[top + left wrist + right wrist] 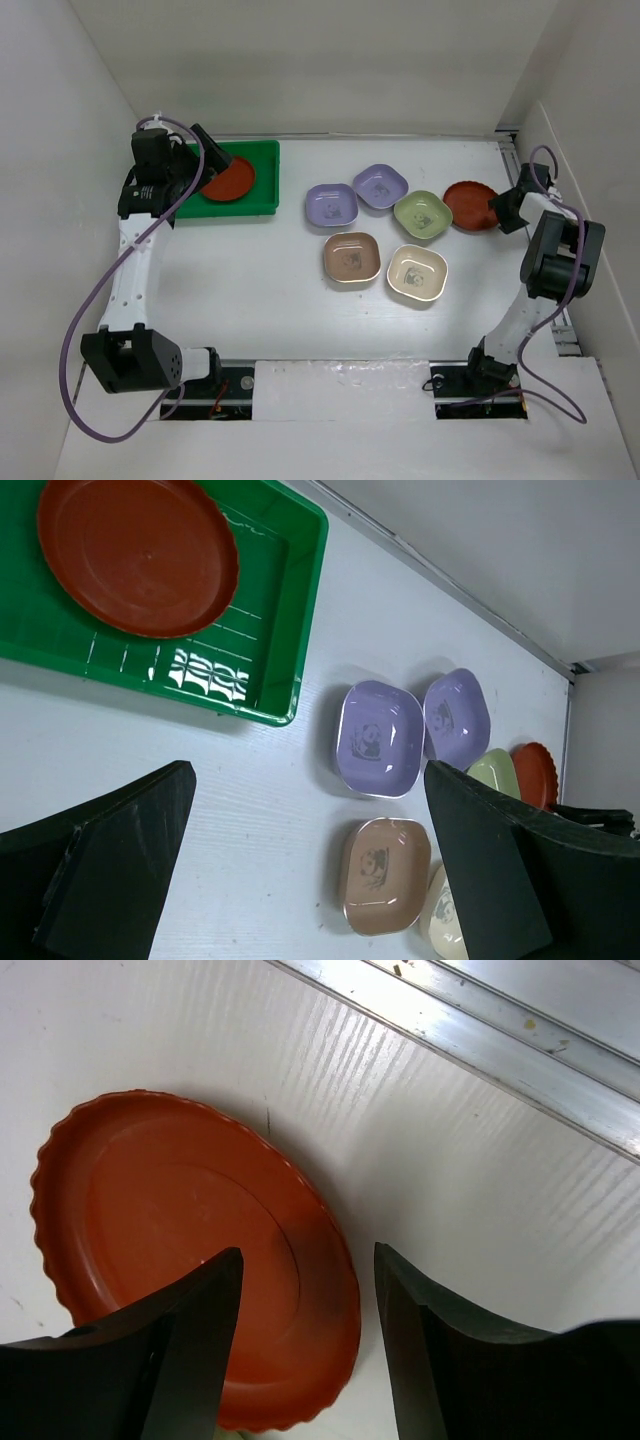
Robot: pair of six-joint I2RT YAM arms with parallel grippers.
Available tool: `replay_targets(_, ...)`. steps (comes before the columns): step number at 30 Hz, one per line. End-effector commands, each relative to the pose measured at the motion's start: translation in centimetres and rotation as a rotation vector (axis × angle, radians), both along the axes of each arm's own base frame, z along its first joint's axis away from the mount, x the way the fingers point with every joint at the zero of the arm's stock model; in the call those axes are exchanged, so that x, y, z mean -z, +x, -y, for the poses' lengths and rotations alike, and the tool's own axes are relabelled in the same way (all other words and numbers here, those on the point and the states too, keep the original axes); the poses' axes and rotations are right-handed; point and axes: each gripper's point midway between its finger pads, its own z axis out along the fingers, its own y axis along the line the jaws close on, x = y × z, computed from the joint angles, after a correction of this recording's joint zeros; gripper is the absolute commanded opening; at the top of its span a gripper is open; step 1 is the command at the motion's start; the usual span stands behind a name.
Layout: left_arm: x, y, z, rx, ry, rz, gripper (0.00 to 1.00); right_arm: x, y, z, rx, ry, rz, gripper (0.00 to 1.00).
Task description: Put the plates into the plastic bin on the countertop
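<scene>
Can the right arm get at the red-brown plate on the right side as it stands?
Probably yes. The right gripper sits at the outer edge of the red-brown plate, jaws apart with the rim between them, nothing covering that side. The pale green dish crowds only the opposite edge.

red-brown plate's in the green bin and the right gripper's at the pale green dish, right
Not the pale green dish: the right gripper is at the second red-brown plate, as the right wrist view shows. The first red-brown plate is in the green bin.
</scene>
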Motion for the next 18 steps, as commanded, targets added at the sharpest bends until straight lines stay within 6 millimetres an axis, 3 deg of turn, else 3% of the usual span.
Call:
replay_targets(1, -1.74, -0.11, 0.44, 0.035, 0.003, 0.075, 0.99, -0.27, 0.35, 0.01, -0.001, -0.020, -0.041, 0.60)
replay_targets(9, -2.27, -0.32, 0.27, 0.025, 0.008, 0.084, 0.99, 0.15, 0.28, 0.21, -0.012, -0.025, -0.081, 0.53)
replay_targets(10, -2.25, -0.28, 0.12, 0.017, 0.012, 0.083, 0.99, 0.24, 0.21, -0.25, -0.021, -0.022, -0.090, 0.38)
replay_targets(12, -2.25, -0.28, 0.12, 0.017, 0.012, 0.083, 0.99, 0.29, 0.51, -0.16, -0.021, -0.022, -0.089, 0.33)
replay_targets(14, -2.44, -0.32, -0.04, 0.009, 0.016, 0.083, 0.99, 0.49, 0.56, -0.14, -0.021, -0.020, -0.097, 0.20)
replay_targets(16, -2.42, -0.32, -0.07, 0.012, 0.024, 0.084, 0.99, 0.67, 0.52, -0.13, -0.029, -0.020, -0.110, 0.18)
replay_targets(18, -2.42, -0.32, -0.07, 0.013, 0.024, 0.084, 0.99, 0.45, 0.43, 0.36, -0.019, -0.020, -0.111, 0.10)
